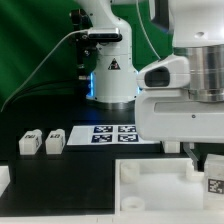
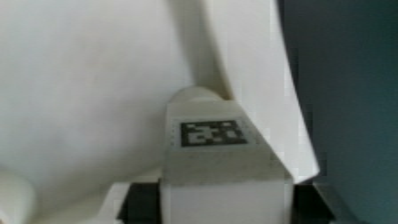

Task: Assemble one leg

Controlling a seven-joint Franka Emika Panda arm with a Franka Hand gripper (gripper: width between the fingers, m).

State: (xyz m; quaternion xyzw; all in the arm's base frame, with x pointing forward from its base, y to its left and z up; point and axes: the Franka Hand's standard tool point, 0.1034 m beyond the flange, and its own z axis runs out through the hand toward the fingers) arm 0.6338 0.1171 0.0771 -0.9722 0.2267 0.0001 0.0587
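Note:
My gripper (image 1: 204, 157) is shut on one leg (image 1: 213, 174), a small white post with a black-and-white tag. It holds the leg upright at the exterior view's right, just over the near right corner of the white tray (image 1: 150, 186). In the wrist view the leg (image 2: 214, 150) fills the space between the dark fingers (image 2: 146, 203), with the gripper (image 2: 221, 205) closed on its sides. The tray's surface and raised rim (image 2: 107, 90) lie right behind it. Two more legs (image 1: 30, 142) (image 1: 54, 140) lie side by side on the black table at the left.
The marker board (image 1: 115, 133) lies flat behind the tray, in front of the robot base (image 1: 110, 75). A white piece (image 1: 4, 180) shows at the left edge. Dark table (image 2: 356, 90) runs beside the tray's rim.

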